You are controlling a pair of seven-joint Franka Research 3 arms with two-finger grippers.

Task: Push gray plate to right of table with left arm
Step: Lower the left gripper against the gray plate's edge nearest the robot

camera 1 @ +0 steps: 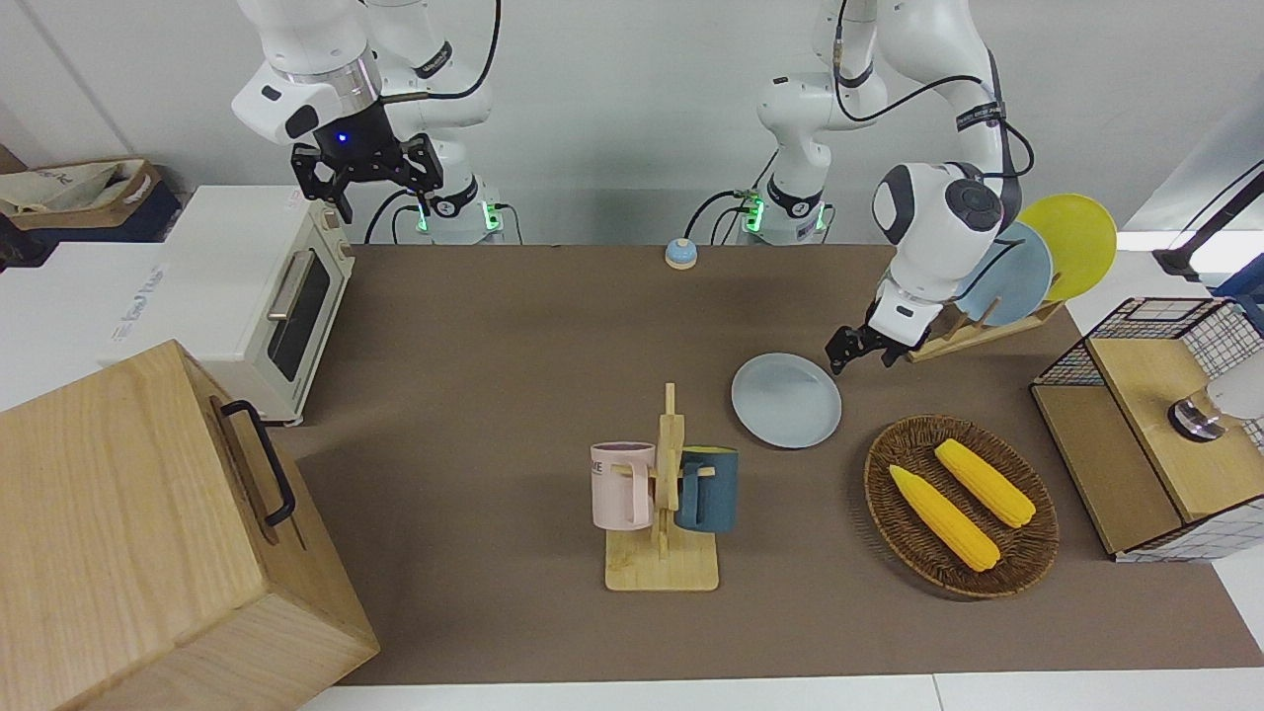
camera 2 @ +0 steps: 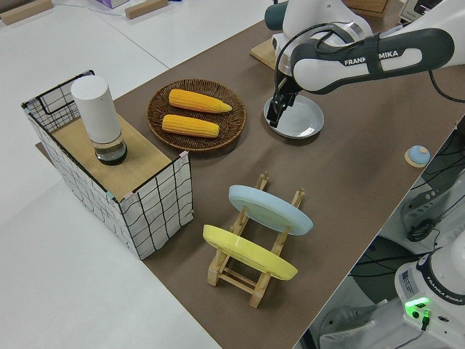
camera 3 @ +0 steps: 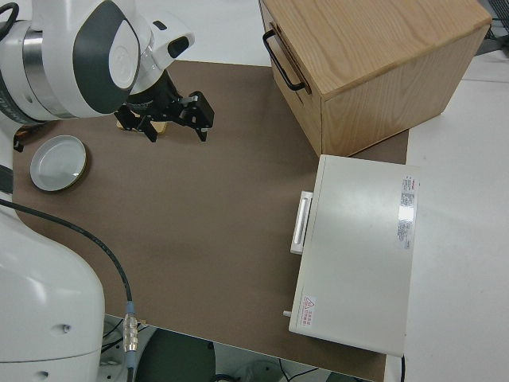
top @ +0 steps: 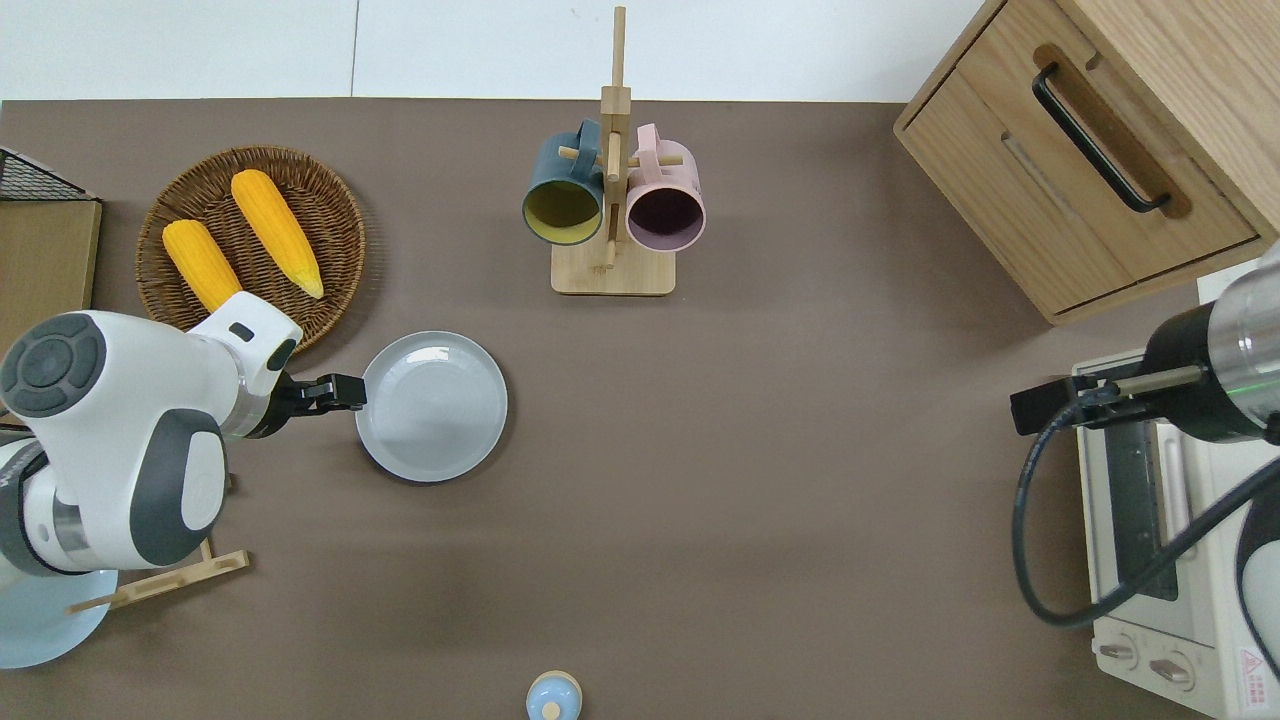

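Note:
The gray plate (camera 1: 786, 400) lies flat on the brown table (camera 1: 494, 395), nearer to the robots than the mug rack; it also shows in the overhead view (top: 431, 406) and the left side view (camera 2: 299, 118). My left gripper (camera 1: 839, 357) is open and low at the plate's rim on the side toward the left arm's end of the table, as the overhead view (top: 345, 392) shows. I cannot tell if it touches the rim. My right gripper (camera 1: 370, 188) is open, and that arm is parked.
A wicker basket (top: 340, 200) with two corn cobs lies beside the plate. A mug rack (top: 612, 200) stands farther out. A plate rack holds a bluer plate (camera 1: 1012, 284) and a yellow plate (camera 1: 1071, 242). A wooden cabinet (camera 1: 128, 533) and a toaster oven (camera 1: 247, 286) stand at the right arm's end.

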